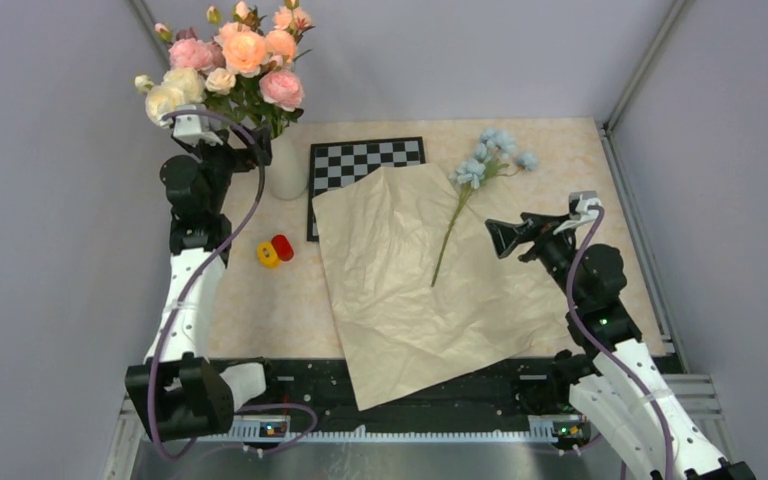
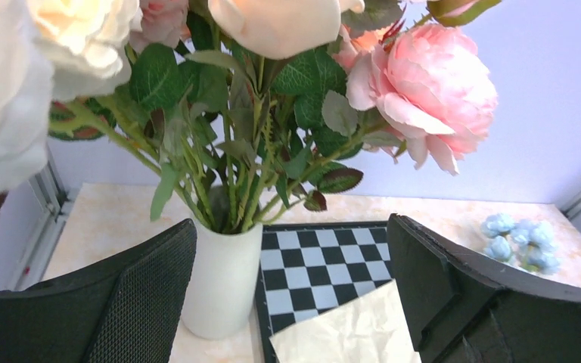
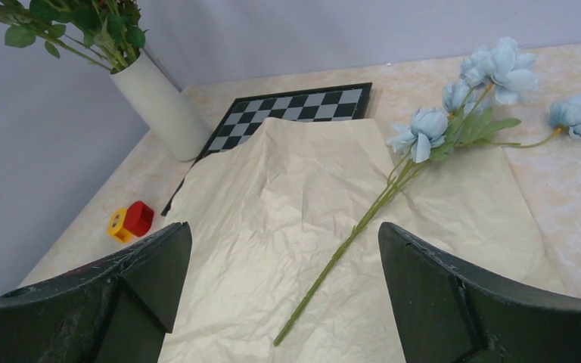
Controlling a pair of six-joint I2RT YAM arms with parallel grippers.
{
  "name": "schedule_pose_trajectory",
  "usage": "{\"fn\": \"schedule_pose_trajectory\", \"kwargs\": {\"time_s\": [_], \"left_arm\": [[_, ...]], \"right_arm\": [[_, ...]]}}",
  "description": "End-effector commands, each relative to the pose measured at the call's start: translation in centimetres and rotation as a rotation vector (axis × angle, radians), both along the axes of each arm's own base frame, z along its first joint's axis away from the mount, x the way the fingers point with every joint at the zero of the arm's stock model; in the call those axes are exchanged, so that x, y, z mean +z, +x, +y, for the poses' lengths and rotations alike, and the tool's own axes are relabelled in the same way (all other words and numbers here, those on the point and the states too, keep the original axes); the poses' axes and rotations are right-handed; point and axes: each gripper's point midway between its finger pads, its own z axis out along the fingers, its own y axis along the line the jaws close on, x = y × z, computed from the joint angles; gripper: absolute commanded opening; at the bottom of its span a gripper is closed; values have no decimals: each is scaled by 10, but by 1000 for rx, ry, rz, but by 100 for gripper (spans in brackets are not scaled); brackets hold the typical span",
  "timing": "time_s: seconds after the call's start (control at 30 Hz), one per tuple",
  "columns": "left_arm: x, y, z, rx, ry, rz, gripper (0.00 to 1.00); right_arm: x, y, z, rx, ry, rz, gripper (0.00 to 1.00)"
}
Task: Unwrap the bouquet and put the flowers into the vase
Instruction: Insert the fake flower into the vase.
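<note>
Now, with your left tool and right tool both gaping empty, grasp the green-stemmed pale blue flowers next, for the tall white vase far left.

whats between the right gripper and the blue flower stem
Only bare crinkled paper lies between the right gripper and the flower stem, clearest in the top view.

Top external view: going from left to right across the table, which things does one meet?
vase → chessboard → flowers. The red and yellow pieces and the paper overlap these, so they are left out.
</note>
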Motion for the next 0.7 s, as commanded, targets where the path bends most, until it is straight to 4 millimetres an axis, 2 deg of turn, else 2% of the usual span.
{"fn": "schedule_pose_trajectory", "kwargs": {"time_s": [0.0,0.17,0.43,0.5,0.53,0.67], "left_arm": [[-11,-23,-11,-35,-72,81,99],[-34,-46,-17,-33,-112,194,99],[-97,-74,-48,-94,-34,381,99],[-106,-77,-49,-100,-16,412,99],[-109,-79,-58,-129,-2,423,99],[-113,-83,-61,-144,28,445,99]], "right_arm": [[11,2,0,2,12,-17,96],[0,11,3,3,3,50,94],[-32,38,7,-35,-8,253,84],[-41,46,9,-42,1,311,81],[-45,50,12,-41,3,337,78],[-70,65,19,-51,10,483,71]]}}
